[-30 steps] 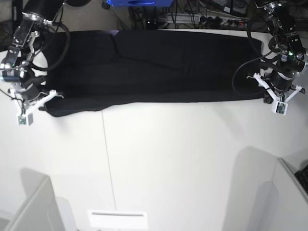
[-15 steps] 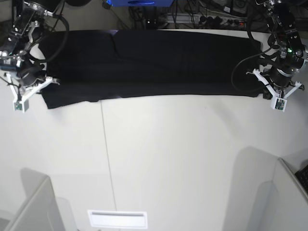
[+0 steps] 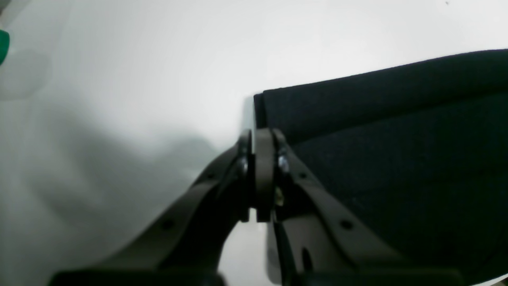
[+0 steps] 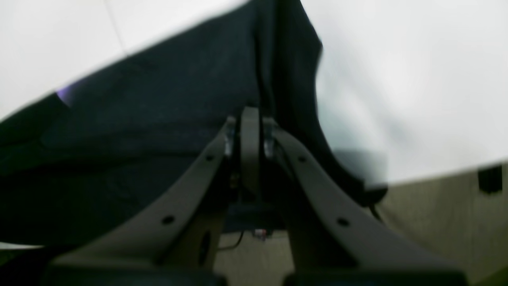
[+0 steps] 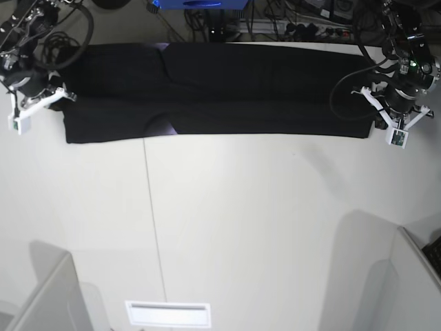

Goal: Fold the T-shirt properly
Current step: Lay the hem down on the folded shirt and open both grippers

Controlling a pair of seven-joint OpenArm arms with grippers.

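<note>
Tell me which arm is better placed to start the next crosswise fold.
Probably left: the left tool is shut on the T-shirt corner; the right tool pinches farther in.

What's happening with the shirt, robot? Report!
Left gripper shut on shirt corner. Right gripper shut on shirt's other end. Shirt stretched between grippers, held edge off table. Nothing blocking.

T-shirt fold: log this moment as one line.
T-shirt: long band, far edge of table | left claw: shut on corner | right claw: shut on cloth
</note>
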